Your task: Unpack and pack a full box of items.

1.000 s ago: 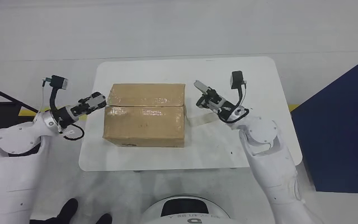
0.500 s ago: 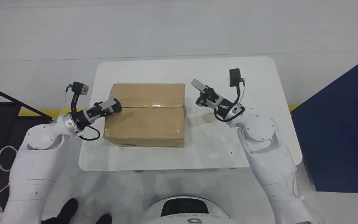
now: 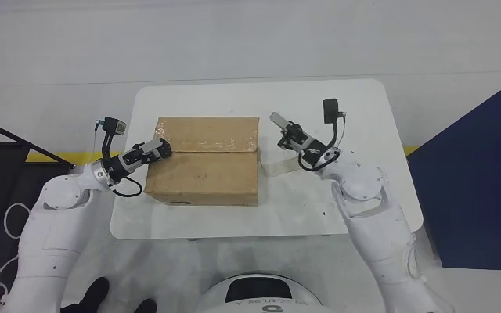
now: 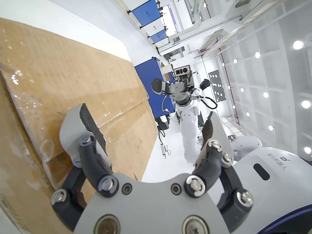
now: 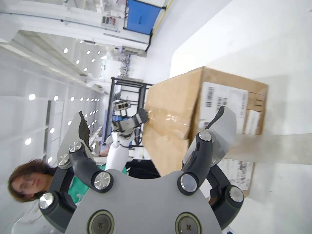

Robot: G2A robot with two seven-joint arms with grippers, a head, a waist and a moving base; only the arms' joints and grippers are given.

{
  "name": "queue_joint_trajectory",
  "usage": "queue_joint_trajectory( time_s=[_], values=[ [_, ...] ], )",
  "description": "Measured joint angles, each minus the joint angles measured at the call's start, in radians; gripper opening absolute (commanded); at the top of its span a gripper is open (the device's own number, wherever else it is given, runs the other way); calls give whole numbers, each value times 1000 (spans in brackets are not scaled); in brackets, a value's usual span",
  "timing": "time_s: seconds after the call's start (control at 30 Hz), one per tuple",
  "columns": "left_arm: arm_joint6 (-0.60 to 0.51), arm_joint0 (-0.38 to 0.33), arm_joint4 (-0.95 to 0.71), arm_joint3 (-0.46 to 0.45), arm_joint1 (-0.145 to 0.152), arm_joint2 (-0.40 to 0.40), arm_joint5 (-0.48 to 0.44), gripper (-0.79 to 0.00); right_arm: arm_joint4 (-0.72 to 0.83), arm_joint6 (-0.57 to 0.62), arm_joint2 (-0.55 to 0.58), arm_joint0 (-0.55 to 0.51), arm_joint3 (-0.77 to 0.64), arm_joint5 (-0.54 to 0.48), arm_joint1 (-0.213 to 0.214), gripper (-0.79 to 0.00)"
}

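Top view puts the closed box (image 3: 205,160) at frame centre on the white table (image 3: 344,102), its long axis and top seam (image 3: 207,150) running left to right. The left gripper (image 3: 160,147), jaws spread, sits at its left end (nearer); the right gripper (image 3: 283,129), also spread, hangs just beyond the right end. A bright hall (image 4: 256,37) lies around.

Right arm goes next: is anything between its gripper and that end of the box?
Nothing solid shows. The open right gripper hangs apart from the box, above the table. Only a pale strip, perhaps tape, lies flat there beside the box's end.
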Motion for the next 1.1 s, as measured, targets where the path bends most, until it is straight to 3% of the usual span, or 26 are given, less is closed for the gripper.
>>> queue_joint_trajectory(
  time_s=[0.13, 0.43, 0.57, 0.83, 1.1],
  values=[
    [0, 0, 0, 0, 0, 0, 0, 0, -267, -152, 13, -91, -52, 50, 8, 0],
    [0, 0, 0, 0, 0, 0, 0, 0, -281, -148, 11, -91, -48, 47, 9, 0],
    [0, 0, 0, 0, 0, 0, 0, 0, -433, -10, -45, -89, -5, -9, 23, 0],
    [0, 0, 0, 0, 0, 0, 0, 0, -657, 235, -3, -170, -42, -225, 64, 0],
    [0, 0, 0, 0, 0, 0, 0, 0, -718, 327, -99, -106, 31, -254, 61, 0]
  ],
)
